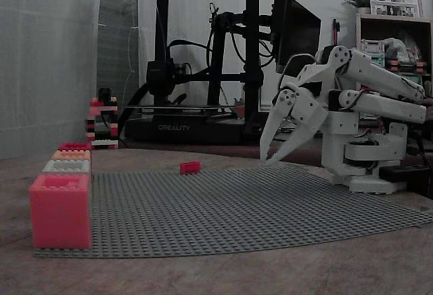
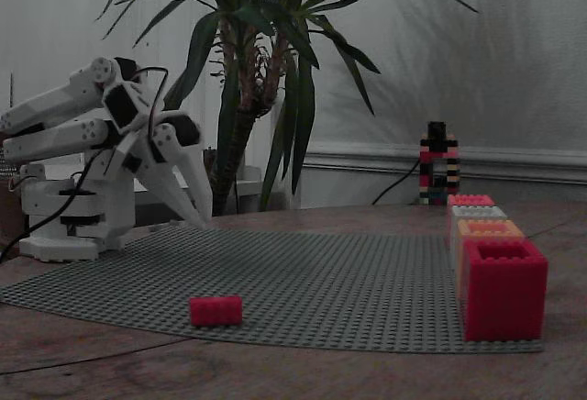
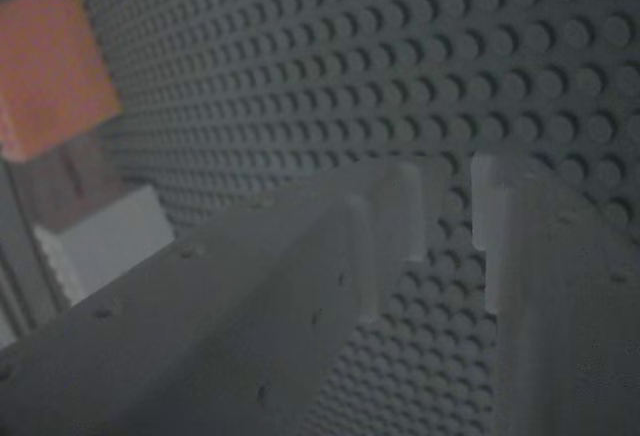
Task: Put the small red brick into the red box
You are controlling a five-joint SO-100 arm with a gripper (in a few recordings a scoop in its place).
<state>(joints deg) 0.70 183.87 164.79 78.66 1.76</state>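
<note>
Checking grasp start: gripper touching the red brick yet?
Apart. In both fixed views the gripper hangs by the arm's base, with bare baseplate between it and the red brick.

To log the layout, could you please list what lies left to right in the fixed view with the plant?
White arm's tool → small red brick → striped brick tower → red box.

In the wrist view the end effector is soft and cut off by the bottom edge, and an orange block near it is blurred and cropped at the left edge. In a fixed view the red box is mostly hidden behind the row of boxes fronted by the pink box. The arm base is near the right edge.
</note>
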